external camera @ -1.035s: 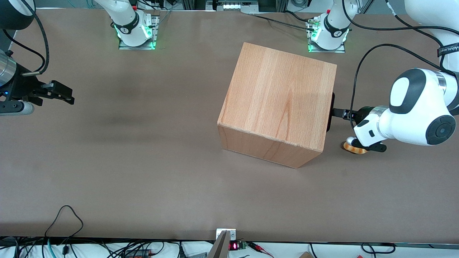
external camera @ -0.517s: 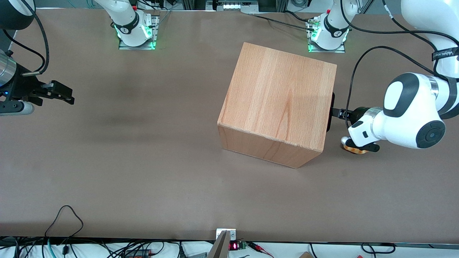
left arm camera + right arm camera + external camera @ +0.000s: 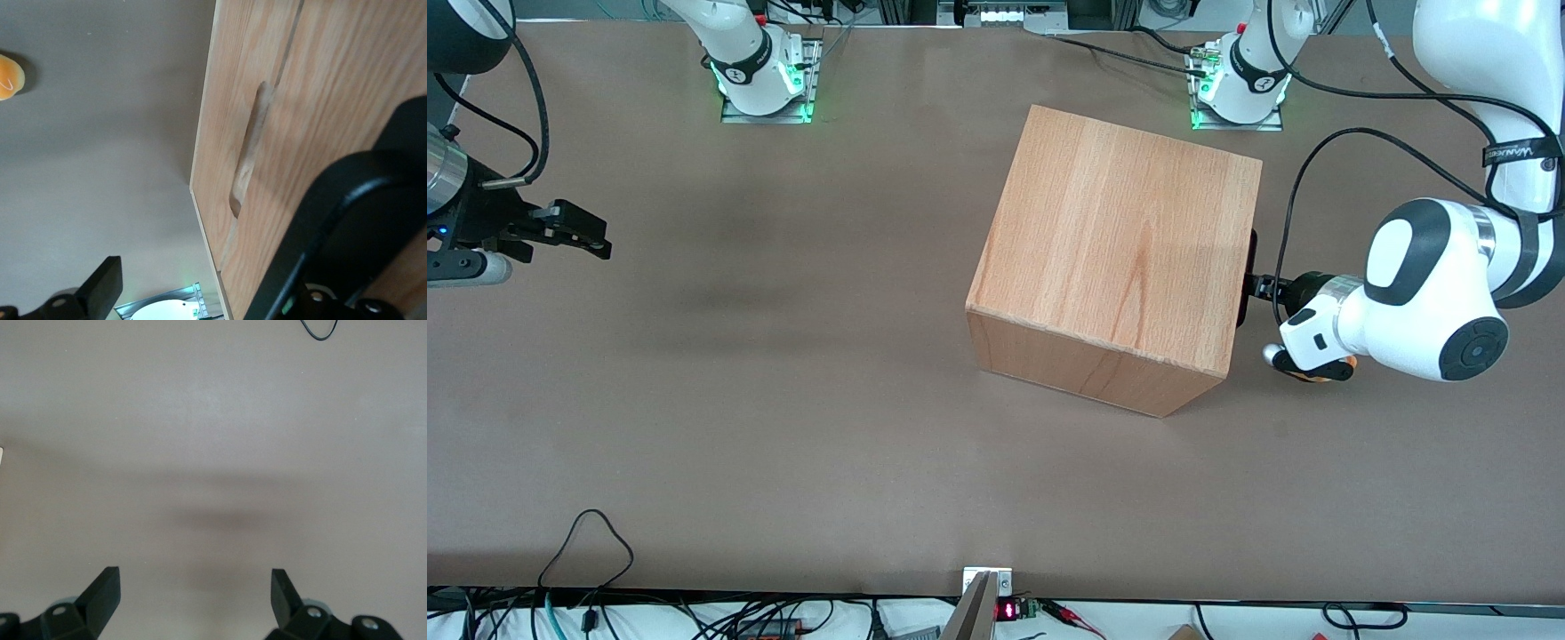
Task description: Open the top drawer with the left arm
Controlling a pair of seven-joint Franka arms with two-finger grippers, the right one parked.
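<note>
The left arm reached in from the working arm's end of the bench, its white forearm dropping from above to a bulky rounded joint with dark grey caps. From that joint the wrist slanted steeply down beside the box's drawer face. The tool sat at the tip, right against that face near its upper edge and close to the black handle. In the left wrist view one black finger stood clear of the wood, while the black handle lay dark across the panel. A black cable looped above the wrist.
</note>
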